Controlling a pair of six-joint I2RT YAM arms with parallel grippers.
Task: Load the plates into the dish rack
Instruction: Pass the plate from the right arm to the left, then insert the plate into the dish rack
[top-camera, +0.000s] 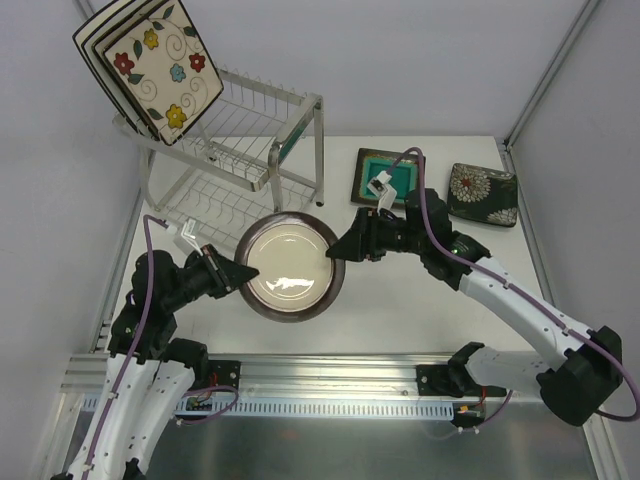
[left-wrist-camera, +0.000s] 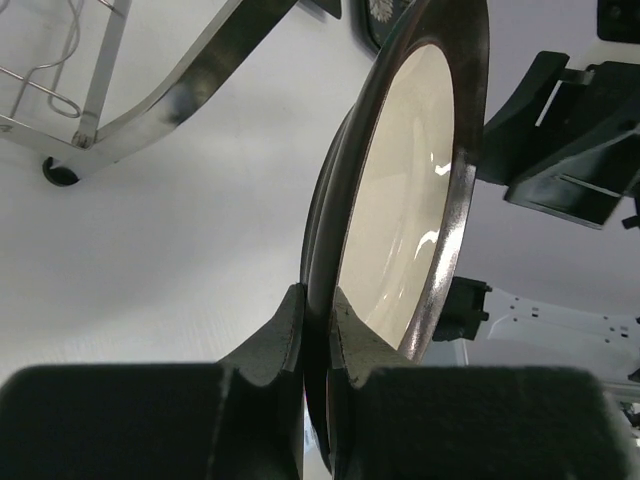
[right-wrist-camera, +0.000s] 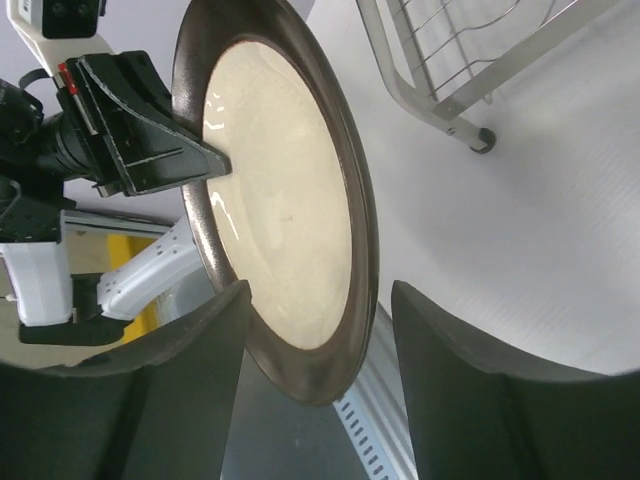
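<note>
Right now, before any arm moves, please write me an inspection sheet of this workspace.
Surface: white table.
Job's things: round plate between both grippers; flowered plate leaning on dish rack top tier; teal-centred plate and white-bloom plate flat on table.
Clutter: nothing seen.
Grippers: left gripper shut on round plate's rim; right gripper open, jaws astride opposite rim.
Cables: purple cable on each arm.
Surroundings: white walls, aluminium rail in front.

The round plate (top-camera: 290, 278) is cream with a dark rim. Far left, the flowered plate (top-camera: 165, 68) is cream with red, yellow and blue flowers. Far right, the teal-centred plate (top-camera: 383, 177) has dark edges, and the bloom plate (top-camera: 483, 194) is dark with white blooms.
</note>
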